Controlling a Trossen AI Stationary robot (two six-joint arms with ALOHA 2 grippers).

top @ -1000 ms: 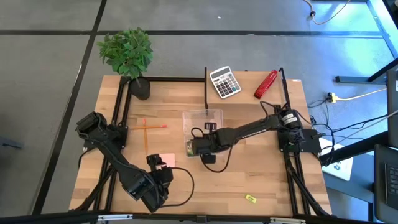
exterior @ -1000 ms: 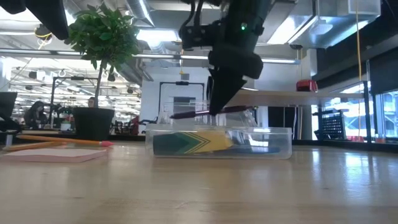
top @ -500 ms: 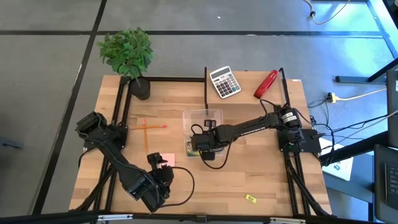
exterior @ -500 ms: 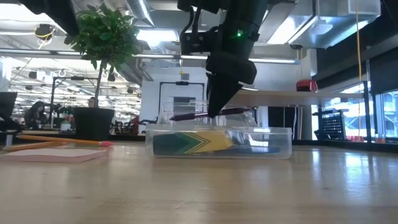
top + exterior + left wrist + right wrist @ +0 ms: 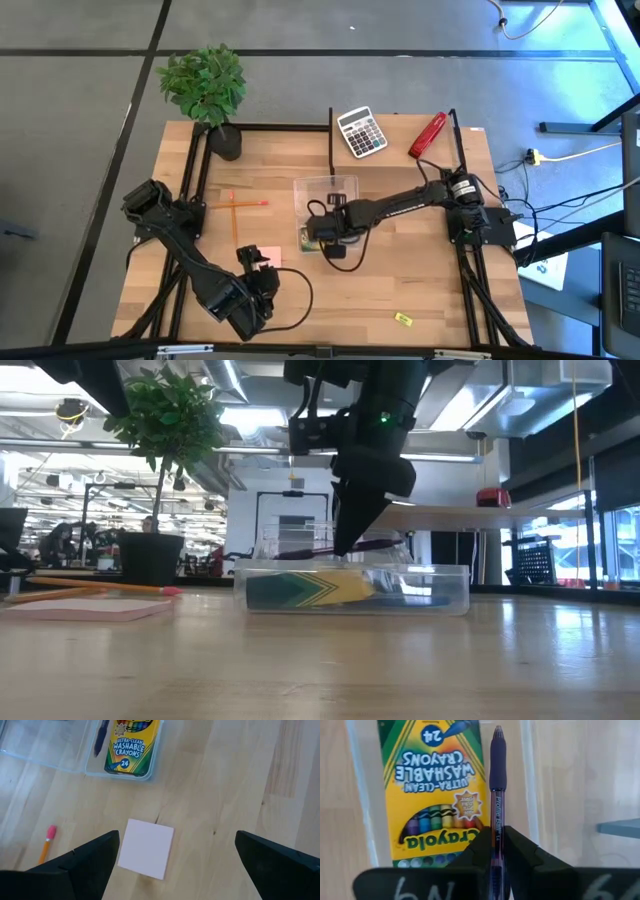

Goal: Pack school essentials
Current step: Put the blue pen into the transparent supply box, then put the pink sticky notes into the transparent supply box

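Right hand point(image 5: 496, 851) clamps a dark purple pen point(image 5: 496, 785), jaws pinched tight on the barrel, hovering over the clear plastic box point(image 5: 325, 208) near worktop centre. Crayon box point(image 5: 437, 795) already lies inside it.

Left hand point(image 5: 172, 857) spread wide, holding nothing, parked at about 7 o'clock on the worktop, above the pink note pad point(image 5: 146, 848). Orange pencils point(image 5: 240, 204) lie at about 9 o'clock, small yellow piece point(image 5: 403, 319) at about 5 o'clock, both still outside the box.

Risks, as I judge them:
- The pen sits over the gap between the crayons and the wall. Released here it may land on the wall and tip or roll out.
- Held horizontally and near its middle, it can swing on release.
- Descending too low could shove the light box across the worktop point(image 5: 430, 270).
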